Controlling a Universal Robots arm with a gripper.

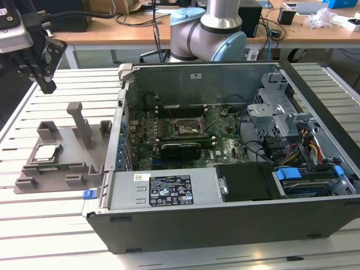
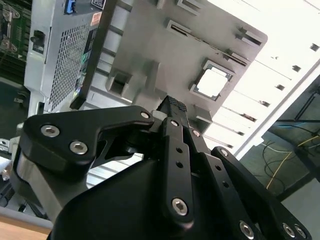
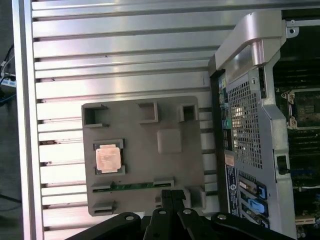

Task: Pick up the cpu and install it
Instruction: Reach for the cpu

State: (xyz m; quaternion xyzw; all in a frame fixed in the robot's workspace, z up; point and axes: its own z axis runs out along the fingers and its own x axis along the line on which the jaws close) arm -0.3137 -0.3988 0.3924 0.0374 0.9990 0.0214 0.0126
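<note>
Arm is holding the hand [image 1: 48, 85] in the air above the slatted metal desk [image 1: 45, 225], toward the exterior view's left, above the far side of the grey fixture tray [image 1: 72, 164] and clear of it. In the first wrist view the two fingertips [image 3: 167, 196] are lying pressed together with nothing between them. The hand is touching nothing.

The cpu [image 1: 46, 152] is sitting flat in a square recess of the fixture tray, lid up, on the tray's side away from the computer case [image 1: 225, 225]. In the first wrist view the cpu [image 3: 109, 157] is showing as a pale square chip framed by the recess walls; in the second wrist view it [image 2: 212, 82] is lying beyond the fingertips, well apart from them.

A grey upright post [image 1: 81, 124] is standing near the middle of the tray, between the cpu and the case. The tray is lying on the desk just beside the open case, which is lying on its side with the motherboard facing up. The black-framed socket [image 1: 188, 128] is sitting near the middle of the motherboard; whether anything is seated in it, I cannot tell. The cpu is not yet lifted from its recess.
</note>
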